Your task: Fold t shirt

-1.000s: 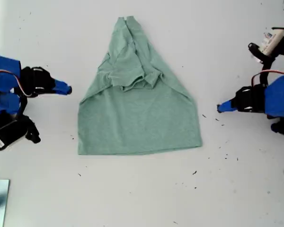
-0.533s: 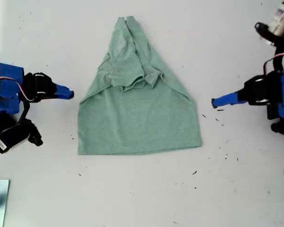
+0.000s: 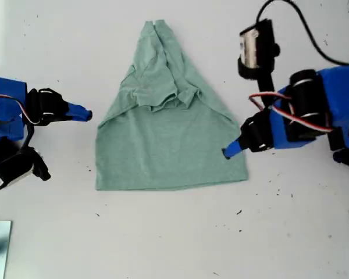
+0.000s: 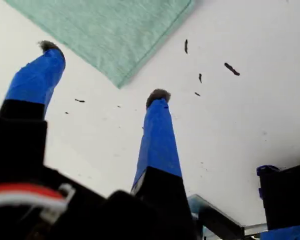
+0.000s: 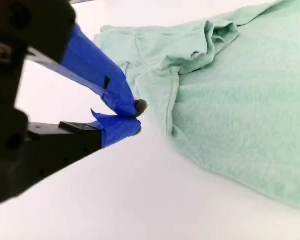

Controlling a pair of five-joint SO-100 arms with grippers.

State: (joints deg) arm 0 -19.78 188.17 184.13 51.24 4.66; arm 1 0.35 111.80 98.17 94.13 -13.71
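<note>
T shirt [image 3: 168, 136] half-folded | my first gripper [image 4: 102, 70] spread | my second gripper [image 5: 136, 116] pinched empty

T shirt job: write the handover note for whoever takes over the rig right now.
My first gripper: open, over the t shirt's hem corner on the exterior view's right, holding nothing.
My second gripper: shut, empty, beside the shirt's edge on the exterior view's left, apart from the cloth.
Shirt: lying on the white table, sleeves folded in over the chest, top tapering to a point.
Left: grip the hem and fold the body, probably lengthwise.
</note>
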